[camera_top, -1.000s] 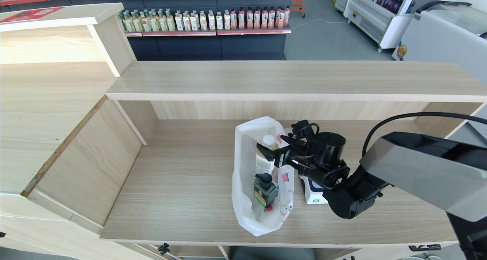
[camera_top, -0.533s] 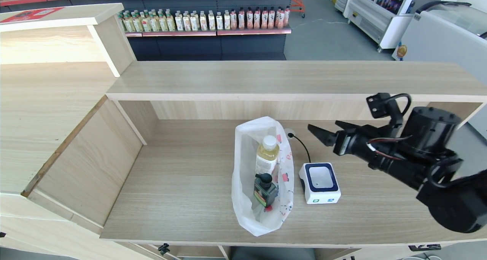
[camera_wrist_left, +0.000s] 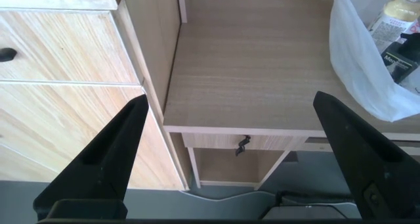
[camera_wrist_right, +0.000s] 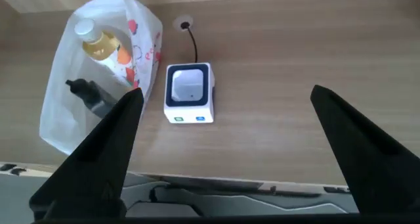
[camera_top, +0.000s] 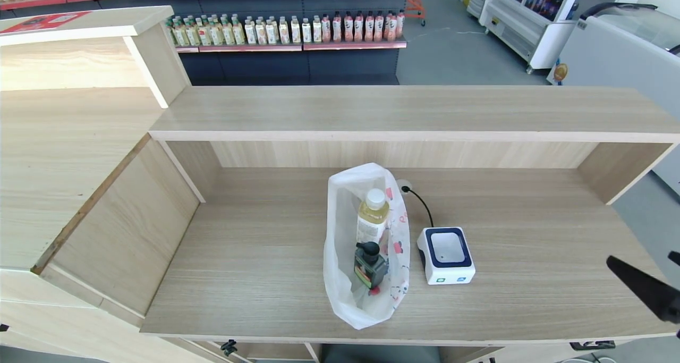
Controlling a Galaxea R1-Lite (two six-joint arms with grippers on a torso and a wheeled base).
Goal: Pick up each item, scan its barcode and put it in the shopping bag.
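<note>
The white shopping bag (camera_top: 337,230) sat near the middle of the wooden counter (camera_top: 255,267). Its mouth was wide open. Two things were inside it. A drink bottle (camera_top: 372,218) with yellow juice and a white cap was in the back part of the bag. A dark pump bottle (camera_top: 370,266) was in the front part, right next to the drink bottle. I could not tell if the two bottles touched. The bag was thin and had little red pictures on its side.

The scanner (camera_top: 446,254) was a small white box with a dark blue frame on top. It sat on the counter just beside the bag, on the robot's right. A black cord (camera_top: 423,208) ran from it to a round hole (camera_top: 404,185) at the back of the counter.

The right gripper (camera_wrist_right: 223,91) hung by the front of the counter on the robot's right, well apart from the bag. Its two fingers (camera_wrist_right: 98,158) were spread wide and held nothing.

The left gripper (camera_wrist_left: 230,98) hung by the front left corner of the counter, near a wooden cabinet (camera_wrist_left: 59,99). It was apart from the bag too. Its fingers were also spread wide, with nothing between them.

Far behind the counter, a shop shelf (camera_top: 297,45) held a long row of small bottles (camera_top: 255,31), some pale yellow and some pink.
</note>
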